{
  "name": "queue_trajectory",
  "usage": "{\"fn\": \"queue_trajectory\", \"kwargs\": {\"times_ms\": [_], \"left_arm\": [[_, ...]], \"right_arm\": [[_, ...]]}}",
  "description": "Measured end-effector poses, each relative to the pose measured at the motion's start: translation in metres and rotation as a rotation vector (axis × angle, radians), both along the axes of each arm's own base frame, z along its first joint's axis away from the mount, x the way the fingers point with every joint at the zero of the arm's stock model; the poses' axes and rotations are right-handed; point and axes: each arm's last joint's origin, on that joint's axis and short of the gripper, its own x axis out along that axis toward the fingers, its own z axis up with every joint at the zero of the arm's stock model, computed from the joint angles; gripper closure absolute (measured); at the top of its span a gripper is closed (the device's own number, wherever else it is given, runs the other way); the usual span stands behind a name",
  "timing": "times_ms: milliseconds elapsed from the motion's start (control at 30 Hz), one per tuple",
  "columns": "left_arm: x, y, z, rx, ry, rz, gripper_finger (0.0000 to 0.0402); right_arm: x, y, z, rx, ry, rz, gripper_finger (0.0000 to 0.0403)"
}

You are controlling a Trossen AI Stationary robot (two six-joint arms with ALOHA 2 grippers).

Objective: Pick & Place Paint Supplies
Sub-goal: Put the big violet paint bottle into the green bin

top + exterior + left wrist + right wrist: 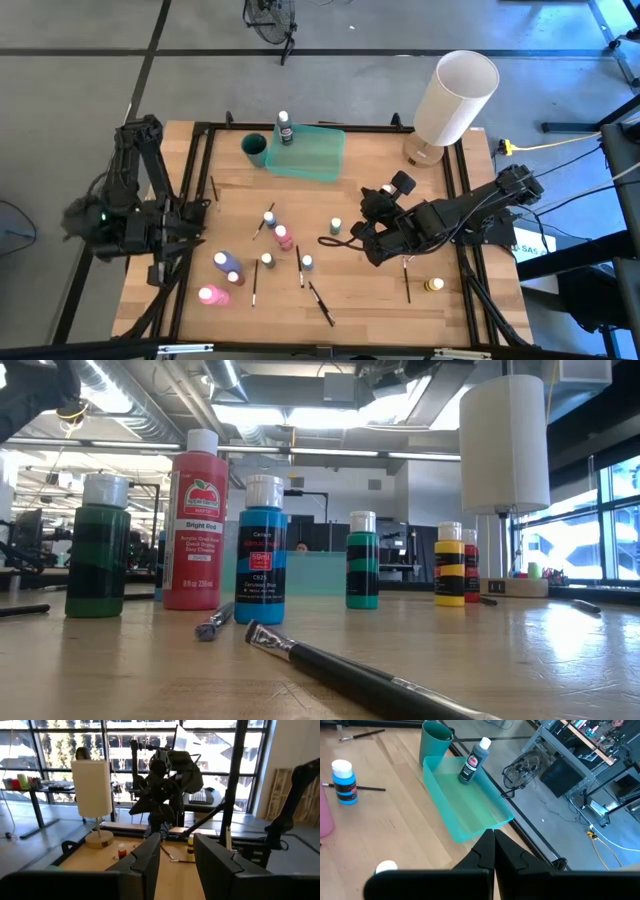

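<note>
Several small white-capped paint bottles stand on their bases on the wooden table: blue (270, 218), pink (283, 237), green (335, 227) and yellow (433, 285). Thin dark brushes (320, 303) lie flat among them. A dark bottle (474, 760) stands in the green tray (318, 155). My left gripper (177, 865) is open and empty at the table's left edge (200, 212), pointing level across the table. My right gripper (493, 845) is shut with nothing in it, raised above the table right of centre (368, 200), slanting down toward the tray.
A green cup (254, 148) stands against the tray's left end. A tall white lamp (455, 95) stands at the far right corner. In the low view a red bottle (196, 525), a blue one (261, 550) and a brush (340, 670) are nearest the front edge.
</note>
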Motion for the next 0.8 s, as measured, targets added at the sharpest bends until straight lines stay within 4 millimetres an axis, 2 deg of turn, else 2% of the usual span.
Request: {"fn": "queue_trajectory", "kwargs": {"times_ms": [100,367,800], "left_arm": [[-0.002,0.003,0.007,0.053,0.009,-0.007,0.0288],[-0.004,0.023,0.025,-0.017,-0.002,-0.006,0.0289],[0.006,0.03,0.063,0.096,0.003,0.056,0.0289]], "right_arm": [[0.0,-0.001,0.0,0.0,0.0,-0.004,0.0402],[0.004,-0.008,0.0,0.01,-0.006,-0.026,0.0402],[0.008,-0.018,0.0,0.015,-0.013,-0.063,0.0402]]}}
